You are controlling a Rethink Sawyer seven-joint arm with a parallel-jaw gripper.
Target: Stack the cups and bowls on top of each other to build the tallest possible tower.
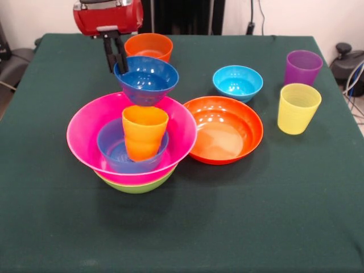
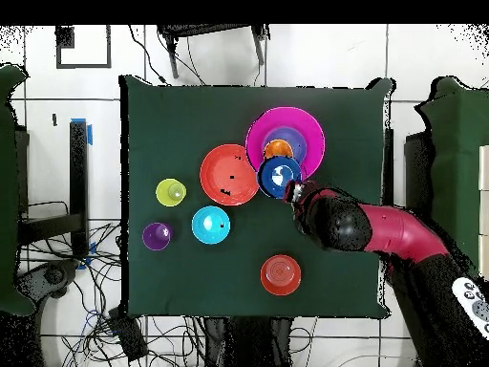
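Now: jaws clamped over the far-left rim of the dark blue bowl (image 1: 147, 79), gripper (image 1: 117, 54) holding it aloft just above the orange cup (image 1: 144, 132). Below, tower (image 1: 132, 142) at near left: lime green bowl, big pink bowl, small blue bowl, cup upright inside. Roughly half built. Left loose: shallow orange bowl (image 1: 223, 129) touching the tower's right; cyan bowl, small orange bowl, yellow and purple cups beyond.

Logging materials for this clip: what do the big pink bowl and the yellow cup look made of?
Pink bowl: apparently glossy opaque plastic; light glints along its rim. Yellow cup: likely translucent plastic, since its walls glow and look see-through.
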